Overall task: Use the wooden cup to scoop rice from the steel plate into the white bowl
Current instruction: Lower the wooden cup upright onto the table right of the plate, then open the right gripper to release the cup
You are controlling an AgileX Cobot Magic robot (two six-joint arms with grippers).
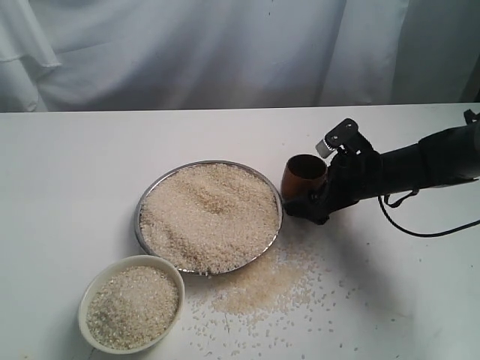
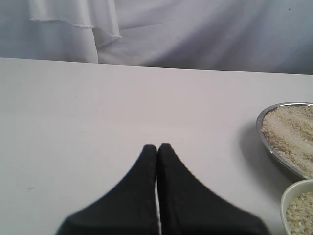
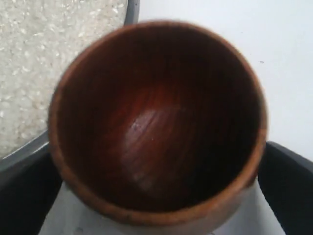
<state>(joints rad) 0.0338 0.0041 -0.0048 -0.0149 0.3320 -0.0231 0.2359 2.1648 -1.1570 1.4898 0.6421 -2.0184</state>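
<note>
The steel plate (image 1: pixel 138 217) sits mid-table, heaped with rice (image 1: pixel 210 214). Just off its right rim is the wooden cup (image 1: pixel 302 176), a little tilted, with my right gripper (image 1: pixel 315 204) open around its lower body. In the right wrist view the wooden cup (image 3: pixel 156 122) fills the frame and its dark inside holds no grains; the plate rim (image 3: pixel 133 10) lies beside it. The white bowl (image 1: pixel 85 304) stands at the front left and holds rice (image 1: pixel 133 306). My left gripper (image 2: pixel 157 147) is shut on nothing over bare table; the exterior view does not show it.
Spilled grains (image 1: pixel 262 289) lie scattered on the table in front of the plate's right side. A black cable (image 1: pixel 420 231) loops under the right arm. A white curtain (image 1: pixel 225 45) hangs behind the table's far edge.
</note>
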